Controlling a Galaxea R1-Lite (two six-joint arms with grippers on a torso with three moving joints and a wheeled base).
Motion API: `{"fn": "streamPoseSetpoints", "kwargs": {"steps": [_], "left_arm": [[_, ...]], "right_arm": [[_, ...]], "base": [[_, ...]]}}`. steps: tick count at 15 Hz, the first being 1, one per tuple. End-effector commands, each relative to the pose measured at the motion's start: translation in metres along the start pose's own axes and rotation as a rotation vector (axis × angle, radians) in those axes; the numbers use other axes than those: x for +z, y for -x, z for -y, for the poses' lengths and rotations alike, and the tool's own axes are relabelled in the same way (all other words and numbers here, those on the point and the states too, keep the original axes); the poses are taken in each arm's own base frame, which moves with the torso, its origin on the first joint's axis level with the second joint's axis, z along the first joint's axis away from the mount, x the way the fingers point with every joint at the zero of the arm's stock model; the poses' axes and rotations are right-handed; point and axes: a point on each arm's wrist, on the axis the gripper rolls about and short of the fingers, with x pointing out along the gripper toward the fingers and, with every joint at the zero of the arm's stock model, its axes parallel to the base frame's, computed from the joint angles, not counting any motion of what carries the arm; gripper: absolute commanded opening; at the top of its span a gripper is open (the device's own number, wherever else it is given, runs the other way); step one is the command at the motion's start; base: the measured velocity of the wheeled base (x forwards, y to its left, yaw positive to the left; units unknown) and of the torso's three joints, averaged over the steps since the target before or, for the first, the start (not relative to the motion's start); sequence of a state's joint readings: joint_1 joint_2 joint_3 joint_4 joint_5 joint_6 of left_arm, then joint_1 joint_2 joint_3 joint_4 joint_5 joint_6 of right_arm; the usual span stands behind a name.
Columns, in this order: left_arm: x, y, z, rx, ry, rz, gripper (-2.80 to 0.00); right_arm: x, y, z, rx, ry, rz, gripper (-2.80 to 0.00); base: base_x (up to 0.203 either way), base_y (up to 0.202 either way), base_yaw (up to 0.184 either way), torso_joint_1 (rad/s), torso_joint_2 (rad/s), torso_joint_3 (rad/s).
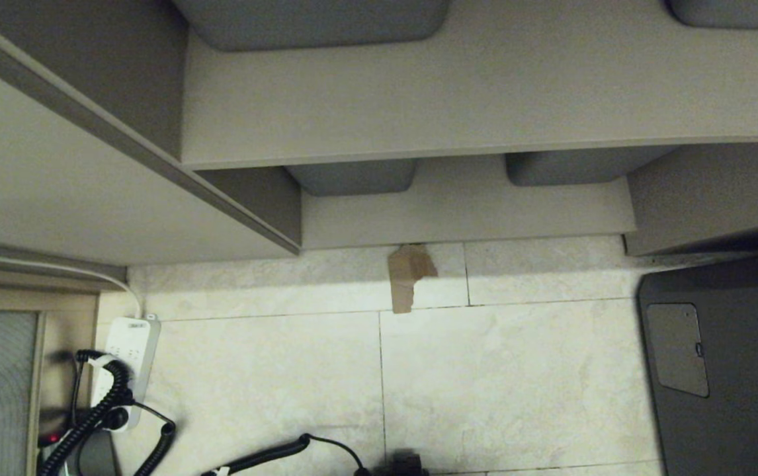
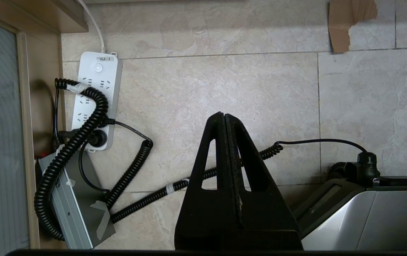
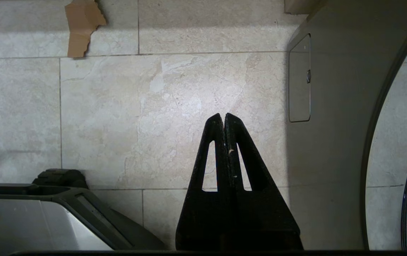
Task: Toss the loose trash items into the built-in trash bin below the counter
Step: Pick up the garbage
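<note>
Neither the paper scraps nor the bin flap shows from here; floor tiles [image 1: 505,370] and shelving do. The left gripper [image 2: 224,115] and right gripper [image 3: 223,115] hang pinched together, empty. A cardboard scrap [image 1: 407,274] lies at twelve o'clock. Crumpled paper should be light and springy: pinch a raised fold.

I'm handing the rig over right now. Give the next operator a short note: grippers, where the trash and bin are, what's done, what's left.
Left gripper: shut, empty, pointing at the floor tiles.
Right gripper: shut, empty, also over the floor.
Turquoise paper scraps, bin flap and counter top: in no view. The head camera shows shelves, grey tubs and a torn piece of brown cardboard on the floor.
Done: nothing that shows.
Left: find the scraps, pick them up, drop them in the bin.
</note>
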State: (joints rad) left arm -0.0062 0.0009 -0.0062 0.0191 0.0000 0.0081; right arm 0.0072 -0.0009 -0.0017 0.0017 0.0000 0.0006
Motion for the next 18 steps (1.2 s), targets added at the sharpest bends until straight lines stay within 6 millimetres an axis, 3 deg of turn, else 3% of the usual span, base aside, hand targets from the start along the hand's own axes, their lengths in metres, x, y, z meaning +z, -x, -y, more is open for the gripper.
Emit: {"fn": "streamPoseSetpoints", "kwargs": {"steps": [1,11,18], "left_arm": [[0.0001,0.0,0.0,0.0,0.0,0.001,-2.8],[0.0003,0.0001,0.0,0.0,0.0,0.0,-2.8],[0.0003,0.0001,0.0,0.0,0.003,0.0,-2.8]], "right_arm": [[0.0,0.0,0.0,0.0,-0.002,0.001,-2.8],[-0.0003,-0.0001,0.0,0.0,-0.004,0.001,-2.8],[-0.0003,-0.0001,0.0,0.0,-0.004,0.001,-2.8]], "base": [[0.0,0.0,0.0,0.0,0.0,0.0],[0.0,0.0,0.0,0.0,0.0,0.0],[-0.001,-0.116,0.002,0.003,0.0,0.003]]}}
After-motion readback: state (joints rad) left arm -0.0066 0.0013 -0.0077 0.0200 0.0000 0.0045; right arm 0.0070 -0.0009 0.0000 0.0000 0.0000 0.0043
